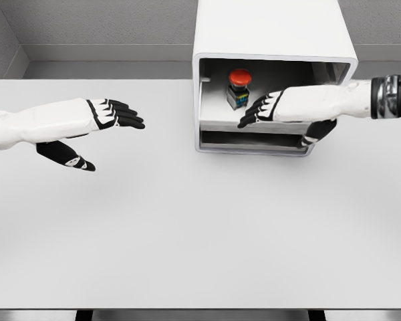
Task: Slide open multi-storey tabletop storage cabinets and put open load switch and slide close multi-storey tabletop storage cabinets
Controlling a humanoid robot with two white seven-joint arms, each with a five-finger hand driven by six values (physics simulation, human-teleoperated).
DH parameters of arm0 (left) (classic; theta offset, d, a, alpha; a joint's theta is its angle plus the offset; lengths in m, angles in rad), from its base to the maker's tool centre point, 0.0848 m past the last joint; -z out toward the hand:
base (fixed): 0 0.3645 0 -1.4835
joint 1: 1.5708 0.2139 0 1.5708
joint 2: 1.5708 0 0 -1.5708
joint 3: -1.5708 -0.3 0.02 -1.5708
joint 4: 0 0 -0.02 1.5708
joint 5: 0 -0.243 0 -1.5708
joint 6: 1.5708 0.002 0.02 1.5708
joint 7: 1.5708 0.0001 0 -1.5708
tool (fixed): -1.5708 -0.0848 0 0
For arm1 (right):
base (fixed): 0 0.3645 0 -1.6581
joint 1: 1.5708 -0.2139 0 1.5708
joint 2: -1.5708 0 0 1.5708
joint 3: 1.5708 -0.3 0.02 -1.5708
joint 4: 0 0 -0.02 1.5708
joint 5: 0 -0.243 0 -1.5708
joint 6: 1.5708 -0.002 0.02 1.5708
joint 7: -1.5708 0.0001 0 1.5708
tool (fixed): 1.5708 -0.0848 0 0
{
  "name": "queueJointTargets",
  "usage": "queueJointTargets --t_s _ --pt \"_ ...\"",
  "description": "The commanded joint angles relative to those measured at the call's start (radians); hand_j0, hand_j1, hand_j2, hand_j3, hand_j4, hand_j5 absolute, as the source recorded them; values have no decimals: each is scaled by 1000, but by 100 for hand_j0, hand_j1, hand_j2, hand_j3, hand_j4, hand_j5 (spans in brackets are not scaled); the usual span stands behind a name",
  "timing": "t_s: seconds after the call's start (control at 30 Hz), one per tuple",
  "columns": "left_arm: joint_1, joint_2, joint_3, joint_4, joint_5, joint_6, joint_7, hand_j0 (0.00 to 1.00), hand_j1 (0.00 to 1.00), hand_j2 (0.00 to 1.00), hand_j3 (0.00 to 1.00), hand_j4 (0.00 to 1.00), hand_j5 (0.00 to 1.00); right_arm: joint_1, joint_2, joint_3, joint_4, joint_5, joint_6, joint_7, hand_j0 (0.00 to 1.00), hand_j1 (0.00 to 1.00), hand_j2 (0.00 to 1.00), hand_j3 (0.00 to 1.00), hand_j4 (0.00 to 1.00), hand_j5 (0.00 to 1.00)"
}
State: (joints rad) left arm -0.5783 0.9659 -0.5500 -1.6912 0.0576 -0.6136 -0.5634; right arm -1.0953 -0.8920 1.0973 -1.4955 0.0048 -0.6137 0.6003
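Load switch [239,87] sitting in open cabinet drawer [217,124], just beyond right hand [284,107] fingers [252,115], extended, empty. Judgement: push drawer front squarely shut. Left hand [87,127] hovering spread over counter [187,234].

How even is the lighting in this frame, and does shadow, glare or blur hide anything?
Head view: flat, even light on the table, with only faint, soft shadows; no glare. The cabinet interior is darker, yet the red-capped switch stays readable. The lower slot is in shade and partly hidden by the right hand. Edges look slightly soft; the left hand is clearly outlined.
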Motion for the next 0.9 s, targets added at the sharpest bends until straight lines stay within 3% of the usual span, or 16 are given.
queueJointTargets --t_s 0.0,0.13,0.87 --pt "0 0 1 1 7 3 0 100 100 100 100 100 100 0 -16 -1 -64 -5 3 -7 100 100 100 100 100 100" --pt "2 2 1 1 7 3 0 100 100 100 100 100 100 9 -50 -1 -144 -5 3 -30 100 100 100 100 100 100" --pt "2 -6 -8 18 1 3 -1 100 100 100 100 100 100 138 -122 9 -146 -5 3 -33 100 100 100 100 100 100"
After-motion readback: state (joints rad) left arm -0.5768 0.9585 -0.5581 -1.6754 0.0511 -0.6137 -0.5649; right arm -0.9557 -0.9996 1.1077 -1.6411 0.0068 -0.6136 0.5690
